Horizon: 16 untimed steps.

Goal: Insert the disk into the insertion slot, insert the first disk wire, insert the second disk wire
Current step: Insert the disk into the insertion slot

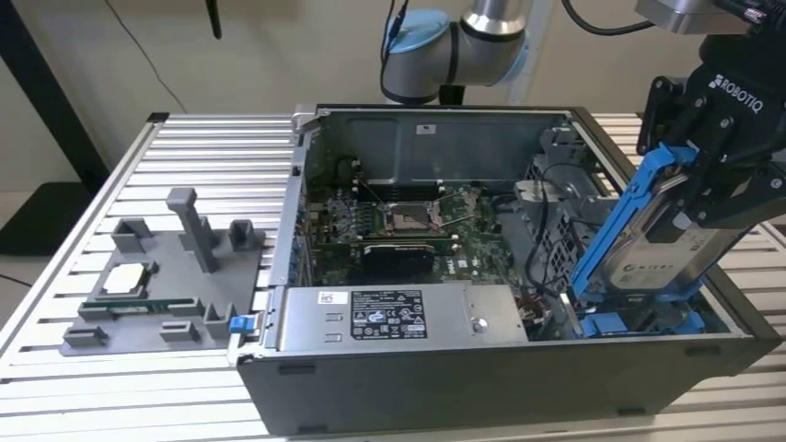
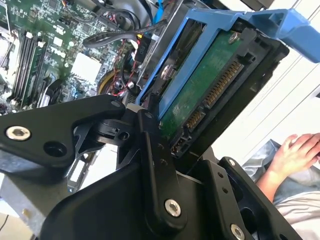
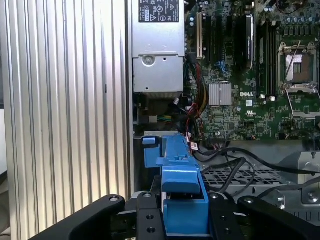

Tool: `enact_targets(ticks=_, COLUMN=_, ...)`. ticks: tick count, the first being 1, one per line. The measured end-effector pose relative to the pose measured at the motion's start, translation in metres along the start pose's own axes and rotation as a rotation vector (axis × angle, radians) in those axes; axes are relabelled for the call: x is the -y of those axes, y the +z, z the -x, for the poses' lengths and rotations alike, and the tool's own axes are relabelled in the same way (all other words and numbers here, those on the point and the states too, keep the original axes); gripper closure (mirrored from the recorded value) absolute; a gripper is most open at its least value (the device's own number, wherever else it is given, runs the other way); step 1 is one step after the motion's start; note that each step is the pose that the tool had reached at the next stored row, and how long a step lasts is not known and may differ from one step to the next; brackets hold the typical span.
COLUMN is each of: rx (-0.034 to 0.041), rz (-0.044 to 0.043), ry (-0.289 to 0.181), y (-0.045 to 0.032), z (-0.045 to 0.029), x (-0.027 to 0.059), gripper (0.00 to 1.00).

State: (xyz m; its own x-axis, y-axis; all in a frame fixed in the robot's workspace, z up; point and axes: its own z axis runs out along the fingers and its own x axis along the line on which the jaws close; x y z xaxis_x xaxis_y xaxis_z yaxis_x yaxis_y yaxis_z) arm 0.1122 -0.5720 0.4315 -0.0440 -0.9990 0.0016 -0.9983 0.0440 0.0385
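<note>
My gripper (image 1: pixel 710 198) is shut on the disk (image 1: pixel 678 241), a silver drive in a bright blue carrier frame. It holds the disk tilted steeply on edge over the front corner of the open computer case at the exterior view's right. The disk's lower edge reaches down to the insertion slot (image 1: pixel 639 319), a grey bay with blue tabs, without lying flat in it. In the second wrist view the disk's green circuit board and connector (image 2: pixel 206 90) face the camera between the black fingers (image 2: pixel 156 165). In the first wrist view the blue carrier (image 3: pixel 182 190) sits in the gripper (image 3: pixel 184 216).
The silver power supply box (image 1: pixel 393 313) lies along the case front beside the slot. The motherboard (image 1: pixel 406 221) and loose cables (image 1: pixel 553 198) fill the case floor. A grey fixture with parts (image 1: pixel 160 276) stands on the slatted table. A person's hand (image 2: pixel 300 150) rests nearby.
</note>
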Motion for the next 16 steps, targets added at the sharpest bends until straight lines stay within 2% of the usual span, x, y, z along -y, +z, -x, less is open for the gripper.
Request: enact_targets(ticks=16, rx=-0.0001, rz=0.0000, ry=-0.002, y=0.0087, z=0.0001, x=0.0014, gripper=1.00)
